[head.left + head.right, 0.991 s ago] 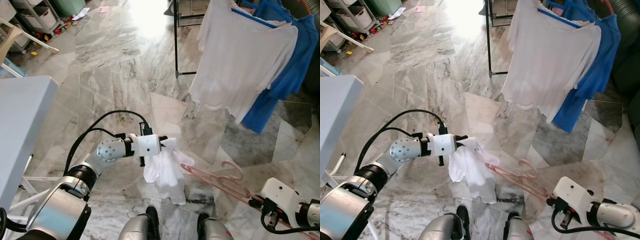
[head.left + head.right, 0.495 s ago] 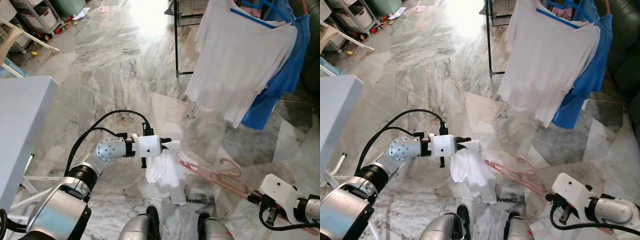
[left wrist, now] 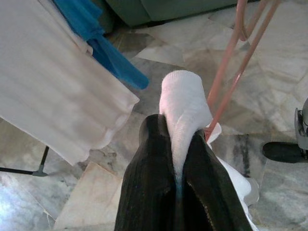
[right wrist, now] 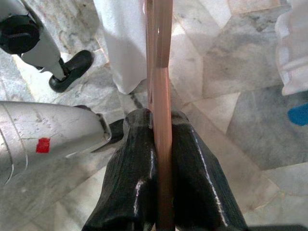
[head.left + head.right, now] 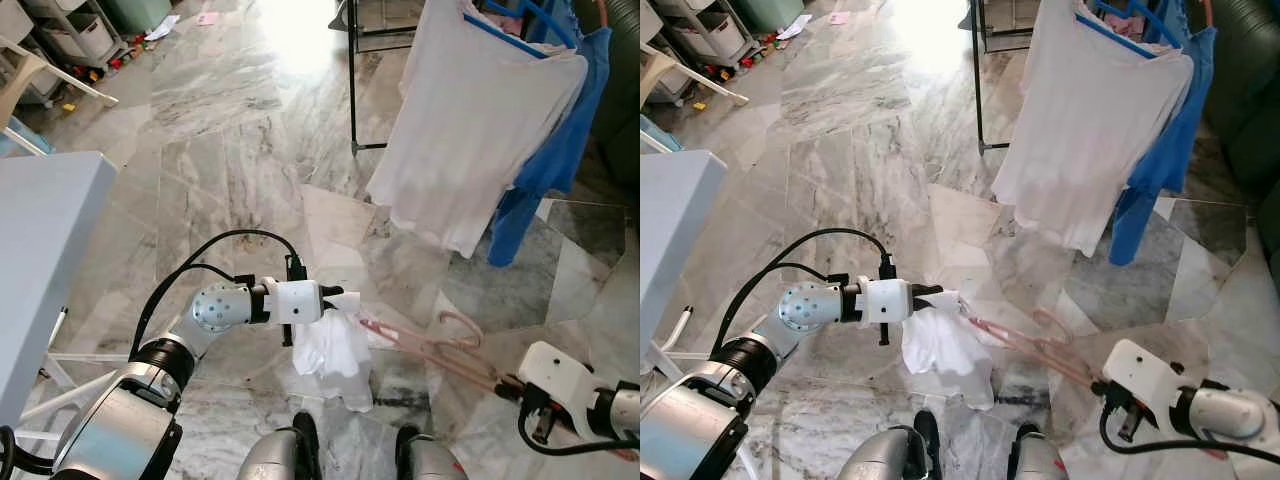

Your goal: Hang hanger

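Two garments hang on the rack (image 5: 352, 80): one white shirt (image 5: 470, 120) and one blue garment (image 5: 550, 150) just behind it. One pink hanger (image 5: 425, 345) and one white cloth (image 5: 335, 345) are held above the floor (image 5: 220, 130). There are two grippers, the left gripper (image 5: 338, 298) and the right gripper (image 4: 161, 144), each with two black fingers (image 3: 154, 178).

bright daylight, glare on marble floor (image 5: 290, 30) up top; wrist views' foreground soft.
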### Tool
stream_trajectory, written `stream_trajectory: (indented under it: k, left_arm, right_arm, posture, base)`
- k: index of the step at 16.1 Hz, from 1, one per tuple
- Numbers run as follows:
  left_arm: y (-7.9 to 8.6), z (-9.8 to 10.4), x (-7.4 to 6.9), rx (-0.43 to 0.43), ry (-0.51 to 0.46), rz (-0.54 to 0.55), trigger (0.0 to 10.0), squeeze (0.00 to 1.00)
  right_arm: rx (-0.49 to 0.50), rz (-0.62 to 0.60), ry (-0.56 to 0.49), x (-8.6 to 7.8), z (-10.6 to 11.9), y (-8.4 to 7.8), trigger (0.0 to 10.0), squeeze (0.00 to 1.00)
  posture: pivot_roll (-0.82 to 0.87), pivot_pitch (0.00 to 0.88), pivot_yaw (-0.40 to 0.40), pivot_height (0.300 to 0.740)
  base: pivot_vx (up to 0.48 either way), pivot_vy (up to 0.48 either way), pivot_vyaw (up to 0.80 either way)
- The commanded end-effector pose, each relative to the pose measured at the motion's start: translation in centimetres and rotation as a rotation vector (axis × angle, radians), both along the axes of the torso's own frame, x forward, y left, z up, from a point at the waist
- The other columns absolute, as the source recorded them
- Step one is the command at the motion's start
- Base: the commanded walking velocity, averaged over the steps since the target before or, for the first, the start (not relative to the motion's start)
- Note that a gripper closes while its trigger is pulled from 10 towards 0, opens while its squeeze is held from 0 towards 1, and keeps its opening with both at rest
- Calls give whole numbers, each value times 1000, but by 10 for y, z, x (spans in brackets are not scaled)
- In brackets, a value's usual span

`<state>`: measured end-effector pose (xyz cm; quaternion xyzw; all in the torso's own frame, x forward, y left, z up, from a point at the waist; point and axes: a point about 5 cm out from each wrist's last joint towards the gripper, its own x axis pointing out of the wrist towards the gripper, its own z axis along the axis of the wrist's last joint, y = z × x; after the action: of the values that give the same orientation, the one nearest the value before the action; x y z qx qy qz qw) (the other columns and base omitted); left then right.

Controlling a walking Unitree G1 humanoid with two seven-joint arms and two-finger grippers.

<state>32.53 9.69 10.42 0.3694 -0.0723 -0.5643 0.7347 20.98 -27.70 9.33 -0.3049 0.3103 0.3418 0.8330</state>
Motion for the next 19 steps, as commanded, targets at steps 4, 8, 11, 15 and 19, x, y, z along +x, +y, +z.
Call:
stream_trajectory:
  k: [4,8,11,15,19]
  left_arm:
    - [5,-7,-6,15,31,-14,10000,0]
    - [10,-15,-2,55,27,68,10000,0]
    - [12,-8,16,-65,0,328,10000,0]
    - [12,0,33,-280,68,607,10000,0]
    - [6,8,33,-226,54,497,10000,0]
  right_arm:
    - [25,39,-45,7,2,12,10000,0]
    - [214,49,-113,16,22,33,10000,0]
    - [360,25,-223,24,27,58,10000,0]
    - [266,-164,-371,26,-6,76,10000,0]
    - [139,-214,-457,26,-14,64,10000,0]
  posture:
    - [-117,254,184,740]
    - [-114,253,183,740]
    - [-119,248,179,740]
    - [-120,264,179,740]
    - [-117,311,207,740]
  base:
    - [0,0,0]
    - [0,0,0]
    - [0,0,0]
    - [0,0,0]
    - [0,0,0]
